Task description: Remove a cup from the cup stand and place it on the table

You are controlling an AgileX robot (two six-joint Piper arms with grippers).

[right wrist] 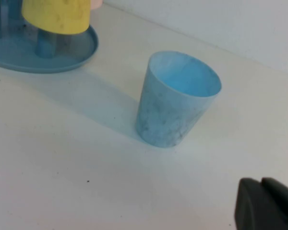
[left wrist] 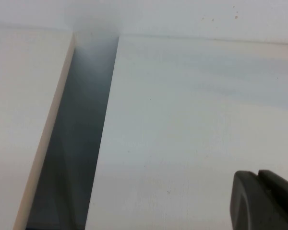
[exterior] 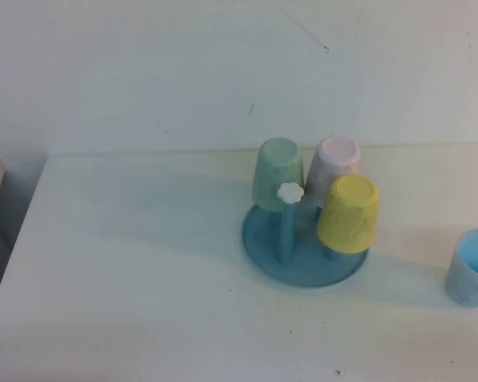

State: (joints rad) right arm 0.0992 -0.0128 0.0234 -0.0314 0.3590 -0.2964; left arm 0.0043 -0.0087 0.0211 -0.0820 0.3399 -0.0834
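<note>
In the high view neither arm appeared. The cup stand (exterior: 303,267) sat on the white counter (exterior: 143,278) a little right of centre, and three cups hung upside down on its pegs: a pale green cup (exterior: 278,173) at about 11 o'clock on the stand, a pink cup (exterior: 338,163) at about 1 o'clock, and the yellow cup (exterior: 349,213) at about 3 o'clock, its rim down over the dish. One bare peg with a white flower knob (exterior: 290,192) stood near the stand's middle, just beside the green cup. A light blue cup (exterior: 472,267) stood upright on the counter, apart from the stand at its 3 o'clock side, near the view's edge.

The wrist views gave what the high view lacked. The right wrist view showed a dark corner of the right claw (right wrist: 266,203) low over the counter (right wrist: 62,158); the light blue cup (right wrist: 175,98) stood open-mouthed just ahead of it, and beyond that lay the rim of the cup stand (right wrist: 43,57) with the lower part of the yellow cup (right wrist: 57,17) hanging over it. The yellow cup was well apart from the right claw, with the blue cup between them. That claw was shut on nothing.

The left wrist view showed only a dark tip of the left claw (left wrist: 264,201) above bare counter (left wrist: 192,120) beside a shadowed gap (left wrist: 74,143) at its edge, with no cup in sight. That claw was also shut on nothing.
</note>
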